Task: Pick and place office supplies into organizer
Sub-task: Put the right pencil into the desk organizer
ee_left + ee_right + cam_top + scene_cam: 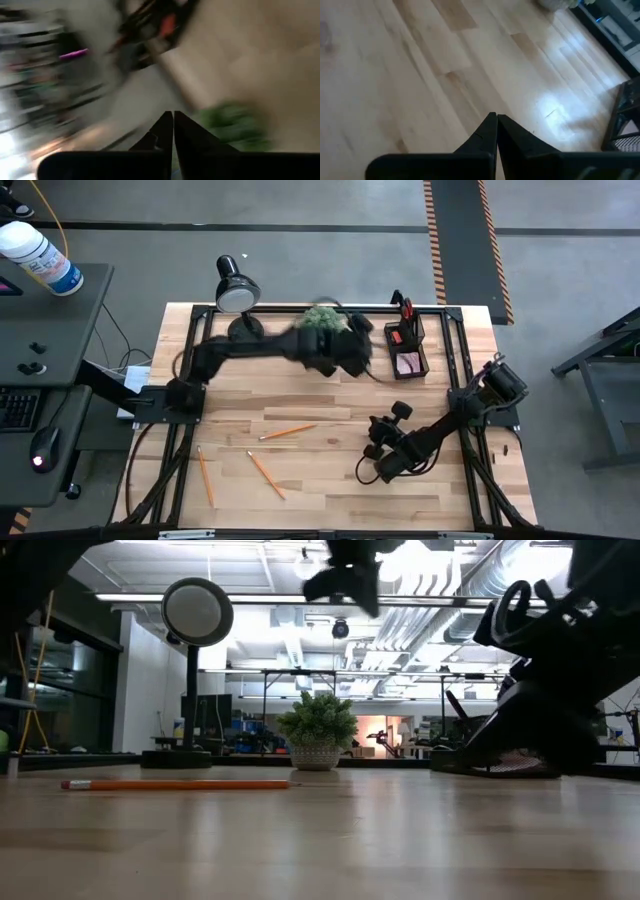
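One pink pad (pixel 409 363) in organizer's (pixel 425 348) tray.

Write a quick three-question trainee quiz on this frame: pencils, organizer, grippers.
1. True or false: three orange pencils lie loose on the table.
2. Multiple choice: the organizer sits A) at the table's far edge, right of the plant; B) beside the lamp; C) among the pencils.
3. Short answer: how do the left gripper and right gripper stand?

Key:
1. True: pencil, pencil, pencil.
2. A.
3. Both shut, with nothing held.
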